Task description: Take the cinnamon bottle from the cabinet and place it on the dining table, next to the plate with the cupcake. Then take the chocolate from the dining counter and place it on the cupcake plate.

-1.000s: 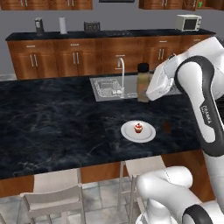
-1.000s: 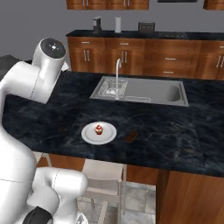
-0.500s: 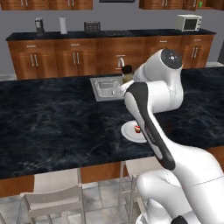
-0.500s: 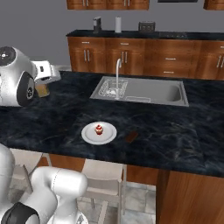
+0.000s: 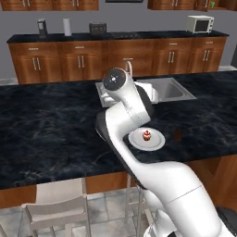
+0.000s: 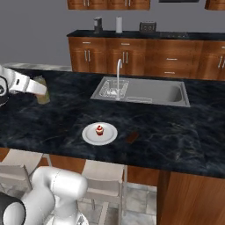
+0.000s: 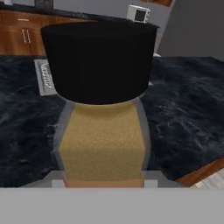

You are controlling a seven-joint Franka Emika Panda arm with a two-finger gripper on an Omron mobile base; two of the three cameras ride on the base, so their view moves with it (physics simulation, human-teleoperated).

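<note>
My gripper (image 6: 38, 89) is shut on the cinnamon bottle (image 6: 43, 93), a tan bottle held above the left part of the dining table (image 6: 176, 132). In the hand view the bottle's black cap (image 7: 98, 61) and tan body (image 7: 103, 144) sit close up between the grey fingers (image 7: 60, 131). The white plate (image 6: 90, 136) with the cupcake (image 6: 99, 129) lies near the table's front edge, well to the right of the bottle. The dark chocolate (image 6: 131, 137) lies flat on the table right of the plate. From the left base view, plate (image 5: 157, 141), cupcake (image 5: 146, 135) and chocolate (image 5: 177, 134) sit just right of my arm.
A sink (image 6: 145, 90) with a tall faucet (image 6: 117, 72) is set into the table behind the plate. The back-wall counter (image 5: 115, 36) carries a microwave (image 5: 200, 23) and small appliances. Stools (image 6: 105, 180) stand under the table's front edge.
The arm has swung across the table from over the sink area to the left, carrying the bottle with it. Plate, cupcake and chocolate have stayed put.
</note>
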